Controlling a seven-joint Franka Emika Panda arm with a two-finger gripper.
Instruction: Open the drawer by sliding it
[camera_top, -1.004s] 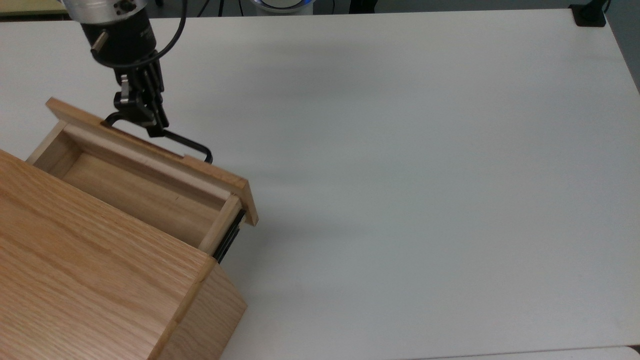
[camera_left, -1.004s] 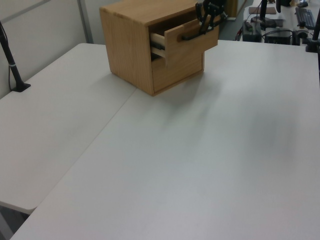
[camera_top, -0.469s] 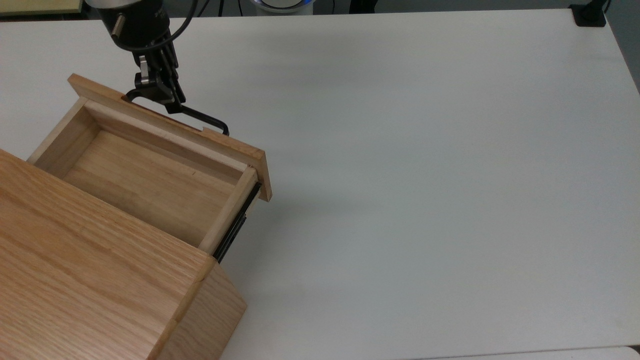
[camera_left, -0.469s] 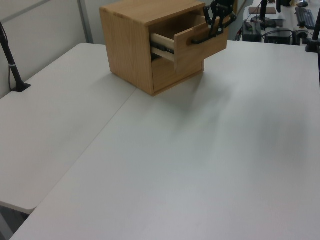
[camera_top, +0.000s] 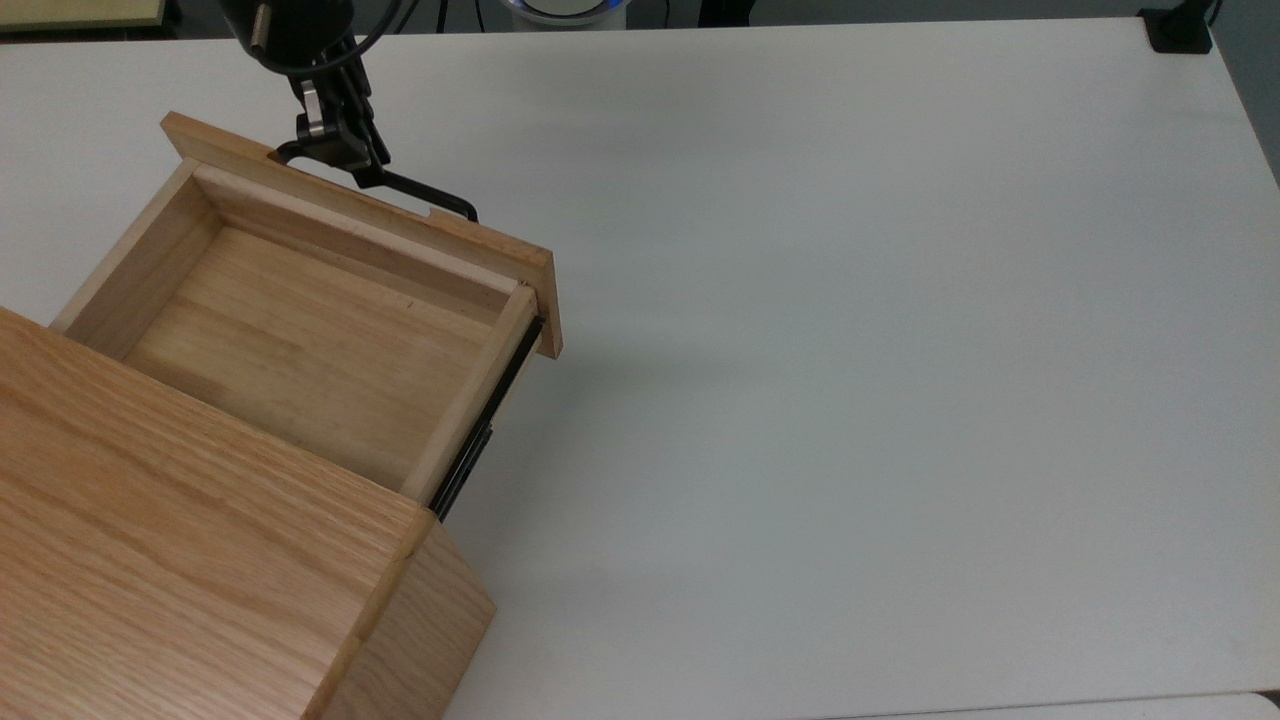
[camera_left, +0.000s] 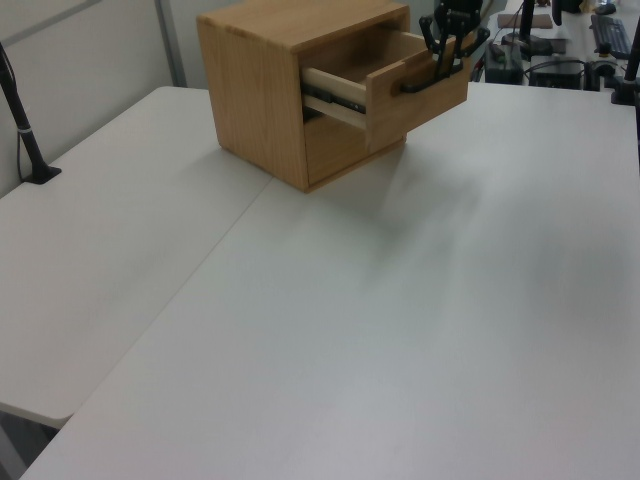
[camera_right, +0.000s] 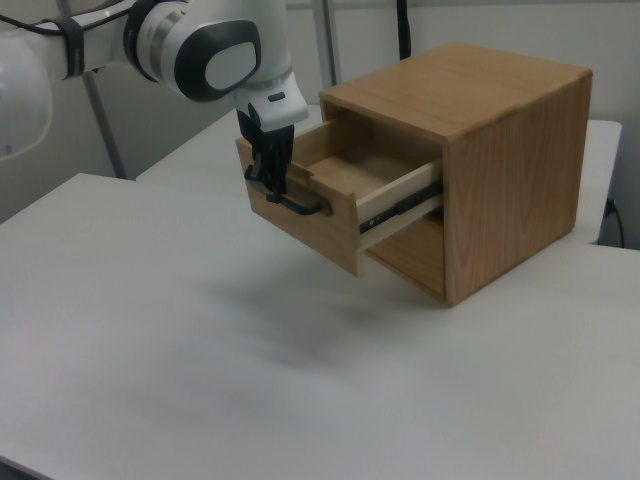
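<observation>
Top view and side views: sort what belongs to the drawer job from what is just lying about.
Job:
- drawer, pulled well out
- handle on its front
- gripper, clamped on the handle
- cabinet holding the drawer

Lying about:
- black clamp at the table corner
- black post on the side table

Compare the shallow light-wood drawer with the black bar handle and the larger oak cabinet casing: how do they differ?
The shallow light-wood drawer is low and open-topped, its inside bare; the larger oak cabinet casing is tall with a closed top. The drawer juts out on black rails, held at its handle by the gripper; the casing rests on the table. Both are wood.
</observation>
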